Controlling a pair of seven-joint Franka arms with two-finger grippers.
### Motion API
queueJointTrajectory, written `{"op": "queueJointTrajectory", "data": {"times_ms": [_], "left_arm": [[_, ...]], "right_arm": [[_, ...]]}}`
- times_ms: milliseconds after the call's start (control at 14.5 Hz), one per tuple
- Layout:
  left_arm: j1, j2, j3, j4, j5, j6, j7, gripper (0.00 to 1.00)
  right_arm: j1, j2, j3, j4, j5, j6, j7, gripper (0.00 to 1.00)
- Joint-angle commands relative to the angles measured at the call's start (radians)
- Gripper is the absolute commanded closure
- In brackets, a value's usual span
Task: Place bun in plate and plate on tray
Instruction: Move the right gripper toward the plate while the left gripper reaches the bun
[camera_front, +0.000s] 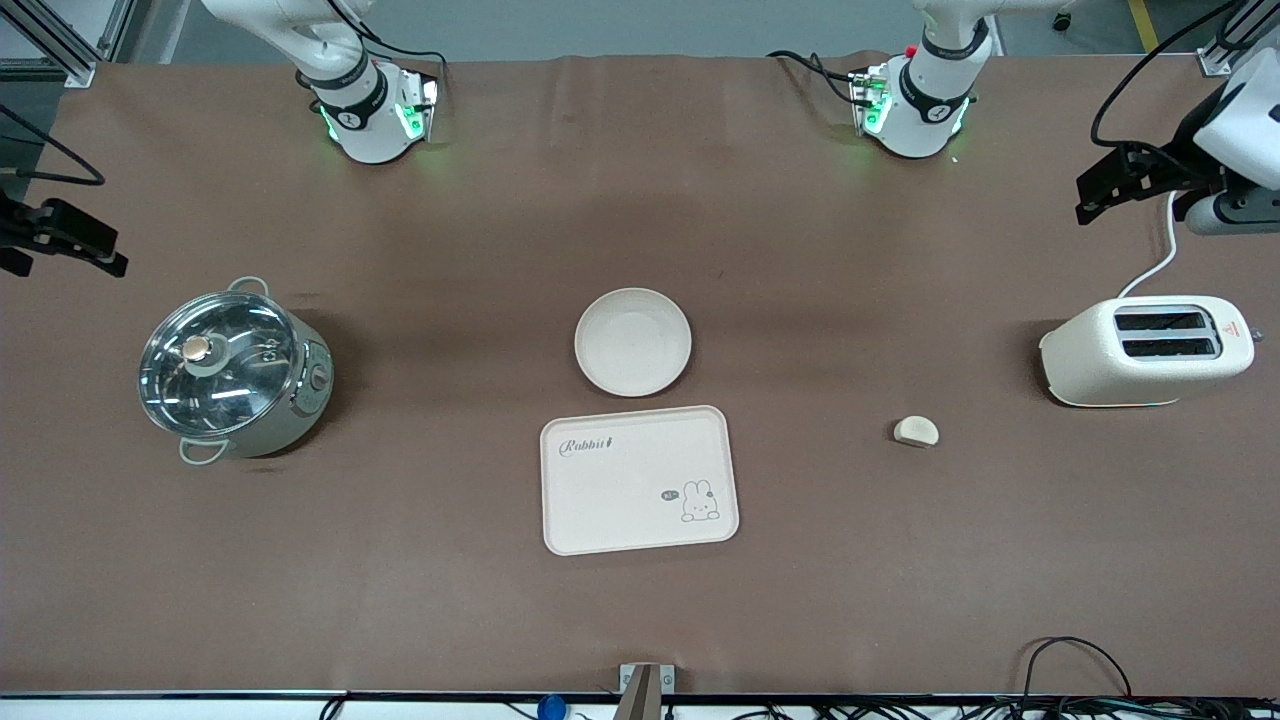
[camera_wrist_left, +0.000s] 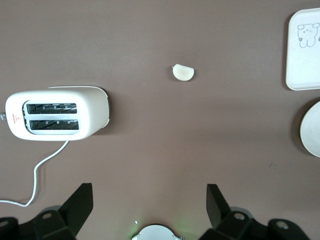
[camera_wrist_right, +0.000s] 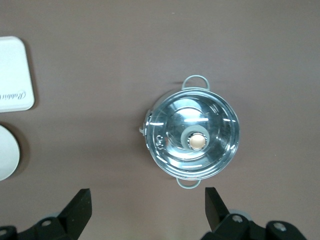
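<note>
The bun (camera_front: 916, 431) lies on the brown table toward the left arm's end, beside the tray and apart from it; it also shows in the left wrist view (camera_wrist_left: 183, 73). The round cream plate (camera_front: 633, 341) sits empty mid-table. The "Rabbit" tray (camera_front: 639, 479) lies empty just nearer the front camera than the plate. My left gripper (camera_wrist_left: 150, 192) is open and empty, high over the table's left-arm end near the toaster. My right gripper (camera_wrist_right: 148, 197) is open and empty, high over the right-arm end near the pot.
A cream toaster (camera_front: 1145, 350) with a white cord stands at the left arm's end, a little farther from the front camera than the bun. A steel pot with a glass lid (camera_front: 235, 368) stands at the right arm's end. Cables lie along the table's front edge.
</note>
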Motion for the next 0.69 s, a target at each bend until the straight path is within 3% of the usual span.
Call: {"op": "queueJointTrajectory", "data": {"times_ms": [0, 138, 346, 622], "left_arm": [[-0.007, 0.104, 0.005, 0.070, 0.015, 0.011, -0.017, 0.00], [-0.006, 0.147, 0.005, 0.061, 0.016, 0.057, -0.110, 0.00], [-0.007, 0.214, 0.005, 0.029, 0.018, 0.131, -0.285, 0.00], [-0.015, 0.266, 0.004, -0.129, 0.018, 0.360, -0.518, 0.00]], "right_arm": [[0.109, 0.016, 0.001, -0.005, -0.004, -0.001, -0.006, 0.00], [0.136, 0.068, 0.001, -0.010, 0.014, 0.023, 0.006, 0.00], [0.151, 0.116, 0.001, -0.121, 0.077, 0.190, 0.014, 0.00], [0.249, 0.164, 0.004, -0.273, 0.096, 0.449, 0.159, 0.00]]}}
